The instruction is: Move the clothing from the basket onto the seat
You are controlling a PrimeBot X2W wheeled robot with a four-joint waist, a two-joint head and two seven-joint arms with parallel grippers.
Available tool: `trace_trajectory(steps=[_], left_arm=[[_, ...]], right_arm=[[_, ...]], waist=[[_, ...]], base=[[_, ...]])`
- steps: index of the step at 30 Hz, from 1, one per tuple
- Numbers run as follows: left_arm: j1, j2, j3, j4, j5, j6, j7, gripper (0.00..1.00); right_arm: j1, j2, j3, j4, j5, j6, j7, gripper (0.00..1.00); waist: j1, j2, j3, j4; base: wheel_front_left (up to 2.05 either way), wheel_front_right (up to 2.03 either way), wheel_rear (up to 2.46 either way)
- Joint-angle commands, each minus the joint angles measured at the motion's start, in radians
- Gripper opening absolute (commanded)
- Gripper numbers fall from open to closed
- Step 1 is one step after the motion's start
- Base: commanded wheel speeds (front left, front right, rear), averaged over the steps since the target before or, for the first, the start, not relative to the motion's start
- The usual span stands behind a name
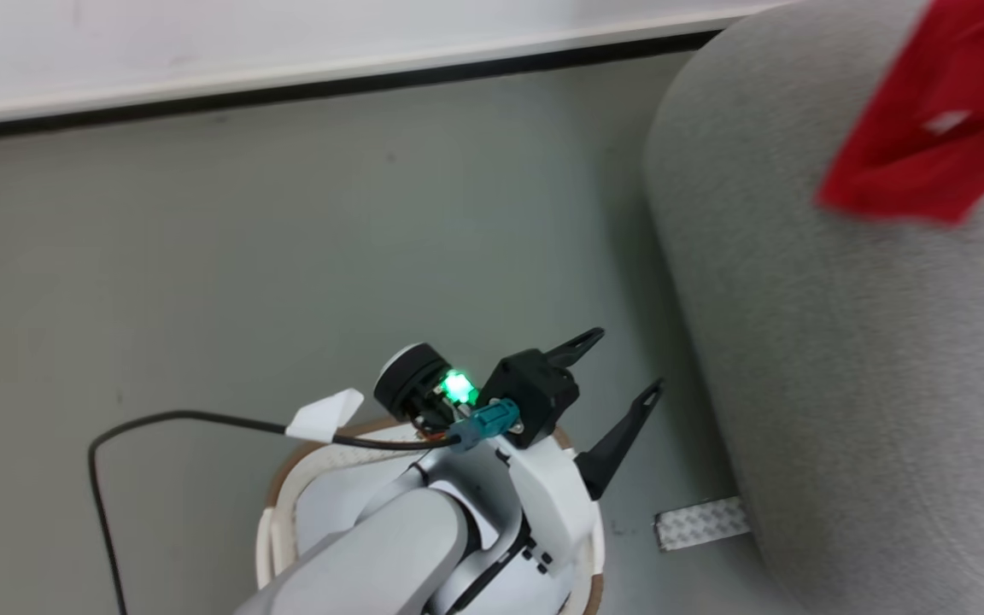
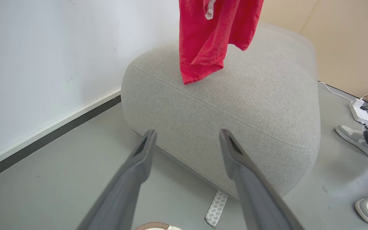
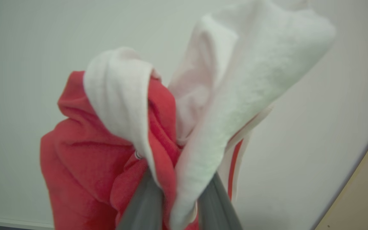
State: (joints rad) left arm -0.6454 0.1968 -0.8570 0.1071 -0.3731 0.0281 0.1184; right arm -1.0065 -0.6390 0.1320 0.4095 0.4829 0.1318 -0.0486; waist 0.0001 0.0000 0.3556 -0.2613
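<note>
- Your left tool (image 1: 629,359) has its two fingers spread wide with nothing between them
- It hangs just above the basket (image 1: 283,487); in the left wrist view the basket's brown rim (image 2: 153,226) peeks in under the fingers
- Straight ahead of the left tool's fingertips you have the seat (image 2: 251,105), its rounded near edge close to the tips but apart from them
- On the floor (image 1: 287,256) between that tool and the seat lies a strip of patterned tape (image 2: 216,209)
- Your right tool (image 3: 180,198) is pinching the clothing (image 3: 85,159): red cloth and white trim are bunched between the two fingers and spill out beyond the tips
- Seen from the left tool, the clothing (image 2: 203,48) hangs ahead and higher up, over the seat's top; you cannot tell whether its lower edge touches the cushion
- In the head view the clothing (image 1: 928,162) hangs over the seat (image 1: 842,342), well beyond the left tool
- A person's shoe (image 2: 356,140) stands on the floor to the right of the seat in the left wrist view
</note>
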Motion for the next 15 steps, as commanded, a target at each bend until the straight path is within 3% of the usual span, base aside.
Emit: trace_trajectory(steps=[1, 9, 15], left_arm=[[-0.012, -0.002, 0.0, 0.001, 0.007, -0.002, -0.003, 1.0], [-0.049, -0.013, -0.011, -0.027, 0.016, -0.01, 0.002, 1.0], [-0.03, -0.007, -0.02, -0.025, 0.007, -0.015, -0.01, 1.0]], right_arm=[[-0.019, -0.005, -0.01, 0.019, -0.01, -0.002, 0.005, 0.0], [-0.168, -0.084, -0.197, 0.285, -0.157, -0.002, 0.021, 0.0], [-0.083, -0.025, -0.453, 0.57, -0.292, -0.002, -0.093, 0.0]], waist=[[-0.0001, 0.0, 0.036, 0.036], [-0.0001, 0.0, 0.155, 0.124], [-0.0001, 0.0, 0.191, 0.165]], base=[[0.0, 0.0, 0.0], [0.0, 0.0, 0.0], [0.0, 0.0, 0.0]])
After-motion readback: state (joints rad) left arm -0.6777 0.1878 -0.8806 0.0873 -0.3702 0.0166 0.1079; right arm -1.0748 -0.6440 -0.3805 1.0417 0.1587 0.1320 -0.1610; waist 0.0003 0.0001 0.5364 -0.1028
